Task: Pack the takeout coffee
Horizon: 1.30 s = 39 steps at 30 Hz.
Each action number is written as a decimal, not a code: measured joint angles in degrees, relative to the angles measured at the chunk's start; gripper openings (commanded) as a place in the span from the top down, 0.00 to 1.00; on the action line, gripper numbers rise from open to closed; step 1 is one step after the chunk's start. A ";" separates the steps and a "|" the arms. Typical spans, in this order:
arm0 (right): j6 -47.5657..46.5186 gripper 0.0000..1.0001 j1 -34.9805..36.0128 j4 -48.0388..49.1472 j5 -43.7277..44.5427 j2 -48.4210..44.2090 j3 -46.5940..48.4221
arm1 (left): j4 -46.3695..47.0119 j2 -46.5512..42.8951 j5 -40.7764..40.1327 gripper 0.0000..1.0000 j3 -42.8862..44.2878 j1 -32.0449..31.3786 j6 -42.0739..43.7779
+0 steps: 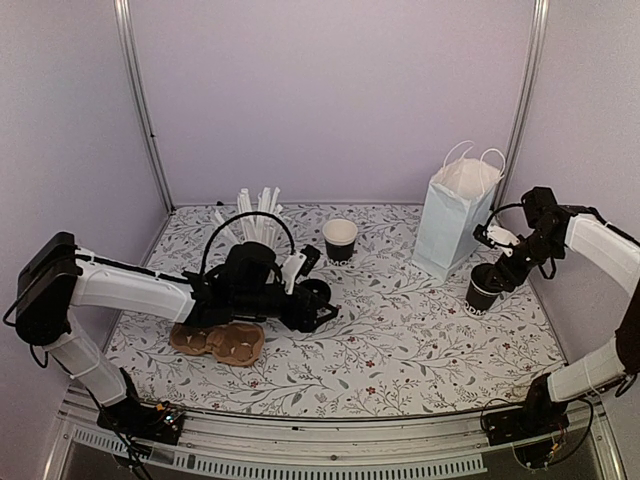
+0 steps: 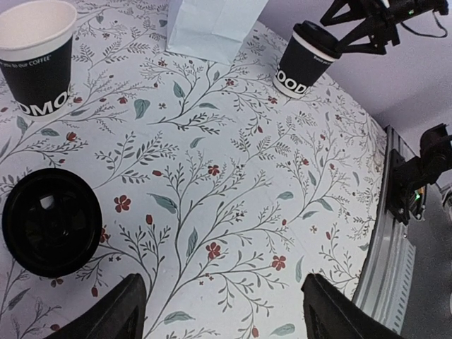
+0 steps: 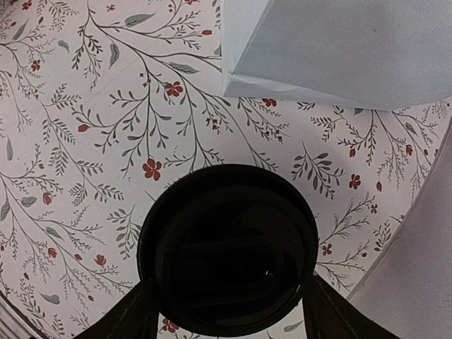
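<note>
One takeout coffee cup (image 1: pixel 482 291), black with a black lid (image 3: pixel 227 247), stands on the table right of the pale blue bag (image 1: pixel 455 215). My right gripper (image 1: pixel 494 274) is opening around it from above, one finger (image 3: pixel 123 314) at each side of the lid rim. The second coffee cup (image 1: pixel 340 240) stands open, cream inside, at the back middle; the left wrist view has it as a cup (image 2: pixel 37 56) at top left. My left gripper (image 2: pixel 226 318) hangs open over bare table, with nothing between its fingers (image 2: pixel 113 314). A loose black lid (image 2: pixel 51 221) lies flat just left of it.
A white cup of white straws (image 1: pixel 258 222) stands at the back left. A brown cardboard cup carrier (image 1: pixel 218 342) lies near the front left, under the left arm. The flowered tablecloth (image 1: pixel 400 350) covers the table, with walls close on three sides.
</note>
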 measured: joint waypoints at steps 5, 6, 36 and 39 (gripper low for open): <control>-0.13 0.25 -0.26 2.08 0.92 1.90 -0.02 | 0.79 -0.26 -0.02 0.21 -0.74 -0.02 0.00; -0.13 0.25 -0.28 2.29 0.96 1.97 -0.04 | 0.79 -0.37 -0.02 0.22 -1.05 0.00 0.00; 4.07 0.27 -7.80 5.70 -4.15 7.32 2.64 | 0.90 -0.59 0.00 0.22 -1.99 -0.02 -0.72; 3.98 0.25 -11.08 5.73 -3.19 8.48 4.13 | 0.94 -0.59 0.02 0.22 -1.99 -0.02 -0.79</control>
